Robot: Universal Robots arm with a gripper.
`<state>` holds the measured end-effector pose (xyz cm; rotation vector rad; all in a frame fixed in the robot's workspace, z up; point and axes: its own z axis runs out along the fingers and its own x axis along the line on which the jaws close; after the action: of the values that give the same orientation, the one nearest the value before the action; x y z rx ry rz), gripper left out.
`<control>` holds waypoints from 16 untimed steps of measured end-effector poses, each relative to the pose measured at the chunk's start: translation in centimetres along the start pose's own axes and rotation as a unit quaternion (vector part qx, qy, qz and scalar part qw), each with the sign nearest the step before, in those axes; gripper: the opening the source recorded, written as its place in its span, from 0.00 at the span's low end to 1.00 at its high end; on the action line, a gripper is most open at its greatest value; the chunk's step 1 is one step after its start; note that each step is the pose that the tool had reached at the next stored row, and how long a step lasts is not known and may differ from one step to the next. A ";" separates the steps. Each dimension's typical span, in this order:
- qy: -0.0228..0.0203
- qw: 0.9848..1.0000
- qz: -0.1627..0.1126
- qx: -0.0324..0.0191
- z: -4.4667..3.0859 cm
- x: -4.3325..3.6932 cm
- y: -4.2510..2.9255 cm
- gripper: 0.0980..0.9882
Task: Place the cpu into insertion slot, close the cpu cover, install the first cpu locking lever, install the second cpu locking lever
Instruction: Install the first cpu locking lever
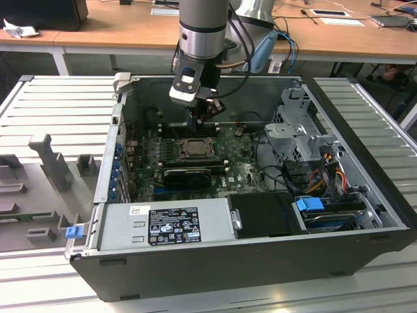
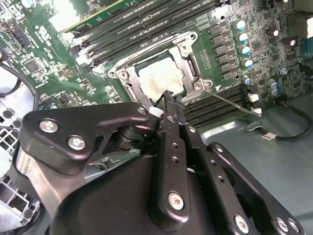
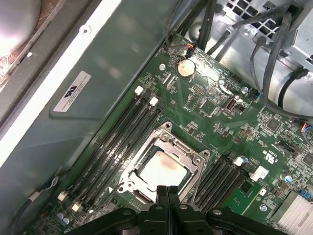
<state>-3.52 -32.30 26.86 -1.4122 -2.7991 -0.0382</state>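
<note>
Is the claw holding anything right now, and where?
Nothing visible: the claw is shut empty, tips at the edge of the cpu cover.

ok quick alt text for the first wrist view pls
The gripper, shut, hangs at the edge of the pale cpu, which lies framed by the silvery cpu cover on a green motherboard. Dark memory slots run along both sides.

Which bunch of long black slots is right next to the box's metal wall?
The bunch between the cpu cover and the wall; the other bunch lies beyond the cover.
</note>
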 end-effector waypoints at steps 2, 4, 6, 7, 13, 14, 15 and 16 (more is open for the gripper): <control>0.000 1.000 -0.006 0.000 0.00 0.00 0.00 0.01; 0.000 1.000 -0.014 0.000 0.00 0.00 0.00 0.01; 0.000 1.000 -0.021 0.000 0.00 0.00 0.00 0.01; 0.001 1.000 -0.031 0.001 0.00 0.00 0.00 0.01; 0.002 0.996 -0.089 0.001 0.04 0.00 0.00 0.01; 0.002 0.995 -0.099 0.002 0.04 0.00 0.00 0.01; 0.002 0.994 -0.107 0.002 0.04 0.00 0.00 0.01; 0.002 0.993 -0.116 0.002 0.05 0.00 0.00 0.01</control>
<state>-3.52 -32.30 26.81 -1.0764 -2.9417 -0.0367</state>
